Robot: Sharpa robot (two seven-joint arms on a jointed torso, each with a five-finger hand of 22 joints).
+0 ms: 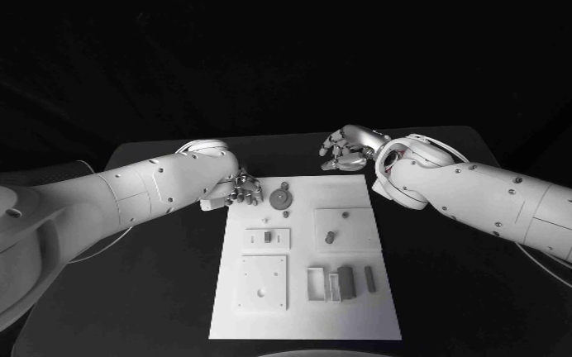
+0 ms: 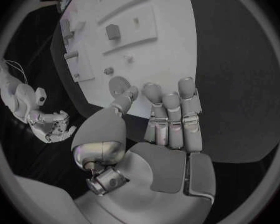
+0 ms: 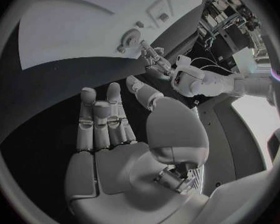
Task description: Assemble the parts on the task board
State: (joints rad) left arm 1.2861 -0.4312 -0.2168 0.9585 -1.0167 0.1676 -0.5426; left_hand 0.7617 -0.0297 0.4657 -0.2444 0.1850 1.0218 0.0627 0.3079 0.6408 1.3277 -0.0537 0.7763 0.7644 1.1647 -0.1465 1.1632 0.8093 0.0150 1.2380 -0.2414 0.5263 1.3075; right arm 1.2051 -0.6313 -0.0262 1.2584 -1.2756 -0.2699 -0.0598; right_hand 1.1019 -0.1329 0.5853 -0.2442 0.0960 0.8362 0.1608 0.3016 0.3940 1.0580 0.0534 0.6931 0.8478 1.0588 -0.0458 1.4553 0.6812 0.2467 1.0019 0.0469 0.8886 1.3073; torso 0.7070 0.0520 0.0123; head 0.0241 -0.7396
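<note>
The white task board (image 1: 312, 317) lies mid-table. A round grey part (image 1: 281, 198) sits near its far left corner, also seen in the left wrist view (image 2: 118, 83). My left hand (image 1: 242, 190) hovers at that corner, fingers bent and close together, holding nothing; its thumb tip (image 2: 125, 98) is close beside the round part. My right hand (image 1: 348, 149) hangs over the black table just past the board's far edge, fingers spread and nothing in the palm (image 3: 115, 134). Small grey blocks (image 1: 329, 237) (image 1: 269, 235) and a peg (image 1: 345, 216) sit mid-board.
Grey pieces (image 1: 345, 283) lie beside open white boxes near the board's front right. A raised square plate (image 1: 262, 281) takes up the front left. Black table surrounds the board on both sides.
</note>
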